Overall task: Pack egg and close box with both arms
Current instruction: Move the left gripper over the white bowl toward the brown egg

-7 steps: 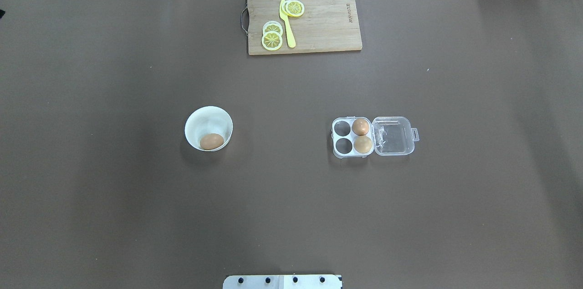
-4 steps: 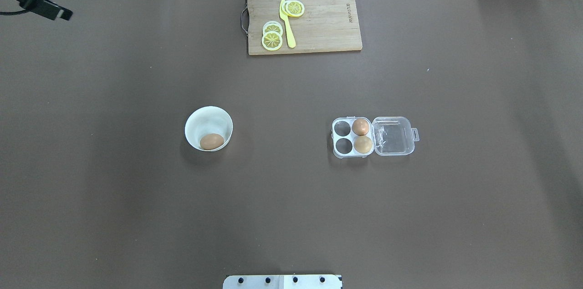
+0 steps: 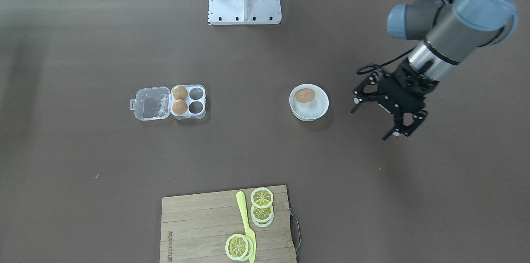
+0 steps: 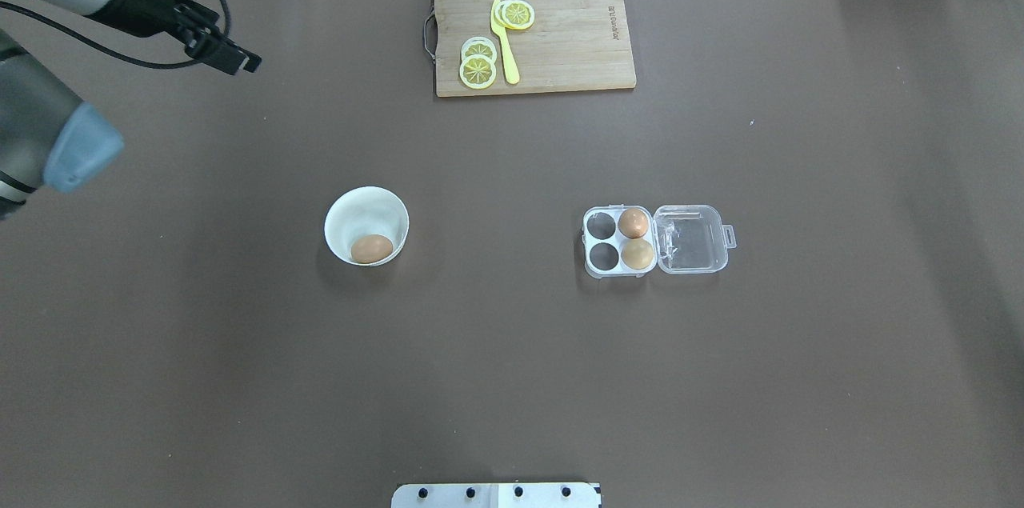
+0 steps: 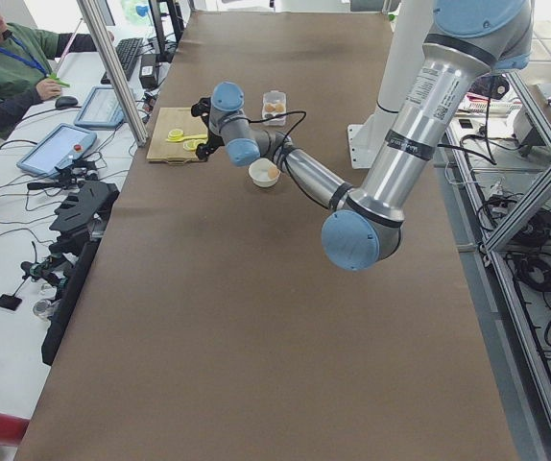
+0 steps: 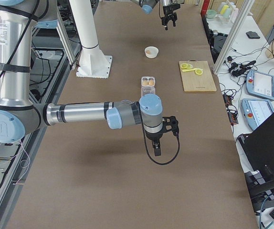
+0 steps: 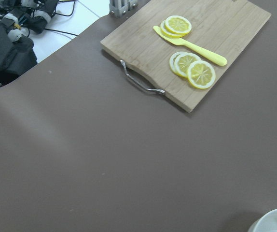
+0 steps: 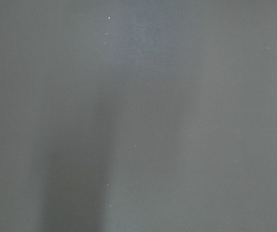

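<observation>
- Tan-brown egg [image 4: 372, 249] lies on its side in the white bowl [image 4: 366, 200], left of centre in the overhead view, against the wall nearest the robot
- Clear plastic box [image 4: 602, 255] sits well apart to the right, its lid [image 4: 692, 240] laid flat open; two other eggs [image 4: 633, 222] fill the cells beside the hinge, and the two cells nearer the bowl are free
- Left gripper [image 3: 369, 124] hangs over bare table [image 4: 512, 372], farther left than the bowl, jaws apart and holding nothing
- Right gripper [image 6: 157, 151] shows only in the right side view, jaws apart
- Egg looks light, smooth, rounded and probably brittle, so it may slip or roll; best pinched gently across its narrow middle from above, minding the bowl wall
</observation>
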`<state>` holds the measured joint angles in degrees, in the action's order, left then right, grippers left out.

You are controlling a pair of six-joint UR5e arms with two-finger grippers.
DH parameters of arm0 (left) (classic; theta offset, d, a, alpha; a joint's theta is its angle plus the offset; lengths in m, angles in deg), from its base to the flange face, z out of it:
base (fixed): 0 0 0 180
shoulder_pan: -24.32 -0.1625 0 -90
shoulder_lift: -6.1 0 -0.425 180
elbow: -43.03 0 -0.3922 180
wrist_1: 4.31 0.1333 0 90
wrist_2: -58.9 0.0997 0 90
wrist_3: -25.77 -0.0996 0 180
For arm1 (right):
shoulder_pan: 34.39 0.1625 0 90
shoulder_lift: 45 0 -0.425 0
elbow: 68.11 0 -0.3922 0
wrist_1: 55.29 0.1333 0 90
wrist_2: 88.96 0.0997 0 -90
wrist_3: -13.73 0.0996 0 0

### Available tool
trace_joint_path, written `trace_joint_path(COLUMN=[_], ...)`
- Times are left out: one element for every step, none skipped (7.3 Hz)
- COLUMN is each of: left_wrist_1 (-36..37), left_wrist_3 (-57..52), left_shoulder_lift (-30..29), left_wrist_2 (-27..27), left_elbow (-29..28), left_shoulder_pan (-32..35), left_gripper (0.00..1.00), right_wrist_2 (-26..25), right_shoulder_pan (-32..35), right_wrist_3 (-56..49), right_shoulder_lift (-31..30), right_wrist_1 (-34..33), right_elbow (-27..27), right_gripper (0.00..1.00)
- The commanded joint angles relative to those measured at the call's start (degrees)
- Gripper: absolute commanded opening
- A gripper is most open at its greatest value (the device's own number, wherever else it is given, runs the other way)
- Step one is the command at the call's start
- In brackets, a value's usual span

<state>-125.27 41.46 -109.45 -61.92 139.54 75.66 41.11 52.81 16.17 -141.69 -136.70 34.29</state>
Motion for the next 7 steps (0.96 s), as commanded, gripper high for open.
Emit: trace_joint_path(left_wrist_1=[-0.15,-0.06,-0.06,-0.06,-0.06,-0.15,-0.23], left_wrist_3=[-6.85,-11.00,-12.00,-11.92,-11.92,-11.92,-12.01], left_shoulder_lift=[2.59,3.57,3.84,3.75,3.84,3.93,3.93], left_wrist_2=[3.22,3.22,3.22,3.31,4.61,5.24,5.15], left_elbow=[1.05,0.44,0.35,0.26,0.26,0.00,-0.70], left_shoulder_pan=[-7.90,-9.66,-10.81,-13.26,-15.63,-17.22,-17.59], left_gripper=[0.97,0.97,0.97,0.93,0.88,0.84,0.78], right_wrist_2=[-0.08,0.00,-0.08,0.00,0.00,-0.08,-0.08], right_shoulder_pan=[-0.11,-0.11,-0.11,-0.11,-0.11,-0.11,-0.11], right_wrist_3=[-0.07,0.02,0.02,0.02,0.02,-0.07,-0.07], right_shoulder_lift=[-0.08,-0.08,-0.34,-0.34,-0.34,-0.34,-0.34], right_wrist_1=[0.11,0.63,1.77,1.78,1.78,1.87,1.87], right_elbow=[0.07,0.16,-0.01,-0.01,-0.01,0.07,0.07], right_gripper=[1.00,1.00,1.00,1.00,1.00,1.00,1.00])
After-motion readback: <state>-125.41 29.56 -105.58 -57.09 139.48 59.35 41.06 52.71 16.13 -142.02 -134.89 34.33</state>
